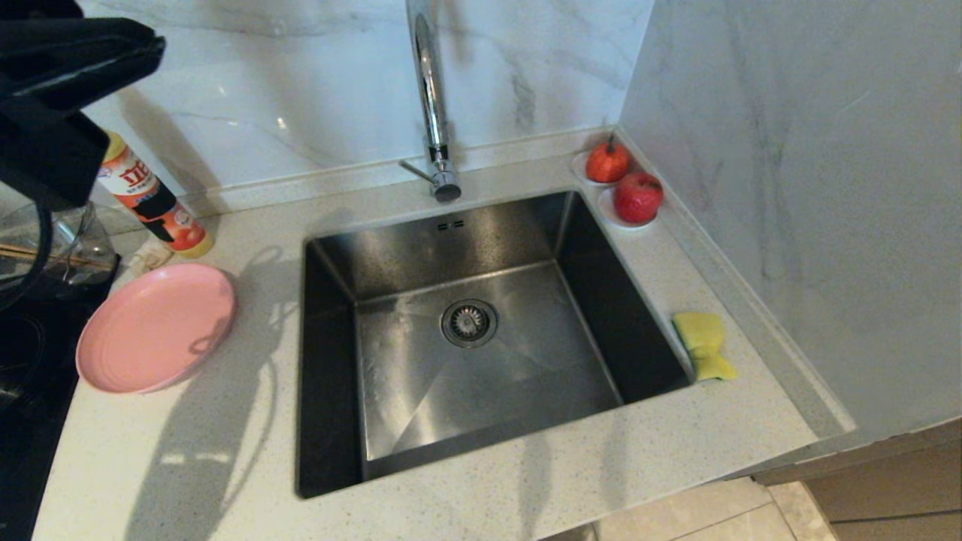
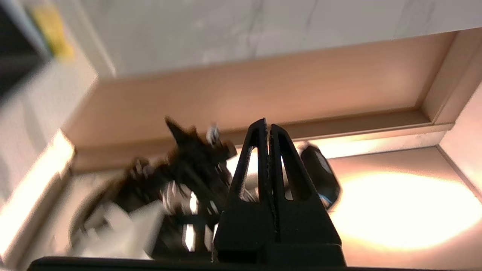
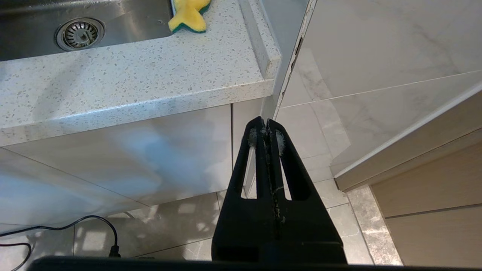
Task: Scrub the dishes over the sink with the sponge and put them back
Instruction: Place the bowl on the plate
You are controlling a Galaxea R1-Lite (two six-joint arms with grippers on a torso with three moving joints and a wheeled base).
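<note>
jaws of the left gripper point(image 2: 268, 126) pressed together, raised high above the pink plate point(image 1: 154, 327) left of the sink point(image 1: 481, 338); right gripper point(image 3: 267, 126) likewise closed, empty, below the counter point(image 3: 124, 86); sponge point(image 1: 703, 345) lies at the sink's right rim, well apart from both.

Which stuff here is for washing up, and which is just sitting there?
For washing up: pink plate, sponge, detergent bottle, sink, tap.

Just sitting there: two red fruits, glass jug.

Pink plate's point(image 1: 154, 327) far rim clear of the black arm; teal bowl unseen.
</note>
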